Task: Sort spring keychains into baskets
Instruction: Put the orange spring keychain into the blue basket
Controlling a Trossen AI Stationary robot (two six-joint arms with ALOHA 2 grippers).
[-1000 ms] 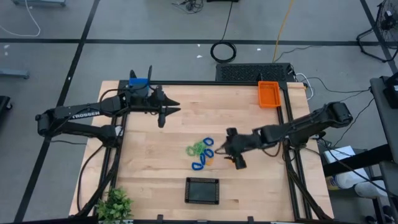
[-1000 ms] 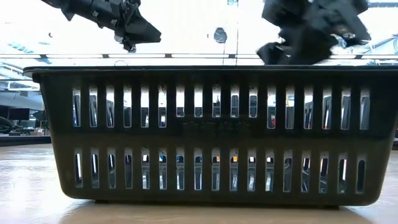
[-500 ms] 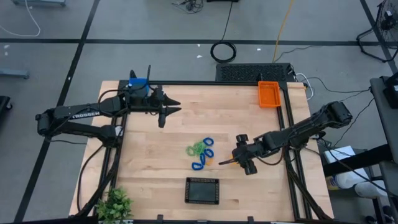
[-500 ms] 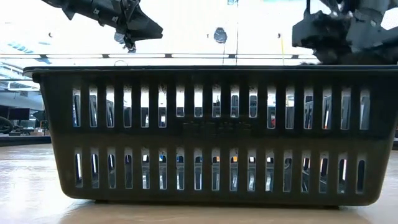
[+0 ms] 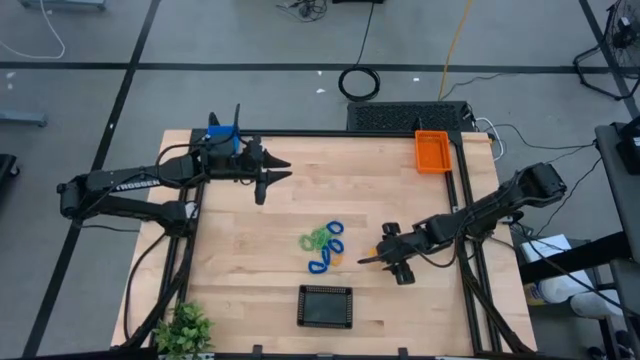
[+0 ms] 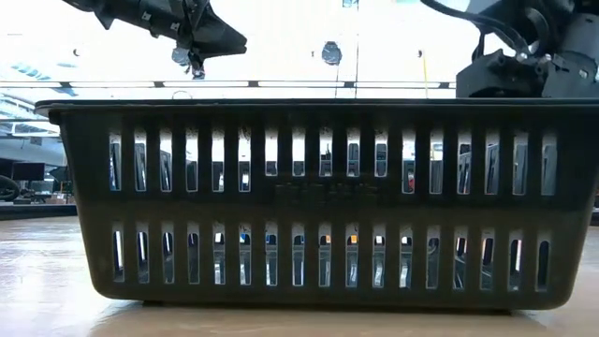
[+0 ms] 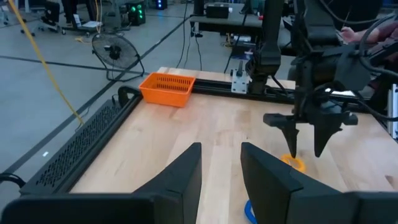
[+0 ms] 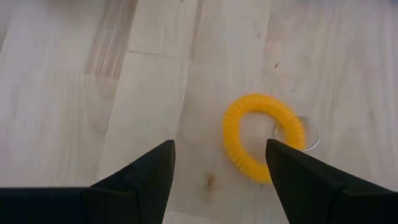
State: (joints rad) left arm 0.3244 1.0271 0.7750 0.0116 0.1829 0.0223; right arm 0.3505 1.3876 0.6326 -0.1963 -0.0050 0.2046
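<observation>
My right gripper [image 5: 367, 260] hangs with fingers spread wide over the orange-yellow spring keychain [image 8: 256, 136], which lies flat on the table [image 5: 400, 190] just right of the blue and green keychains [image 5: 322, 243]. My left gripper [image 5: 277, 172] waits, fingers parted and empty, beside the far-left blue basket [image 5: 222, 132]; the orange basket [image 5: 432, 151] sits far right, the black basket [image 5: 326, 306] near.

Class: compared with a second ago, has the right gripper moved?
Yes. In the high view the right gripper has shifted toward the table's right edge, away from the keychains, and hangs open over the orange one.
</observation>
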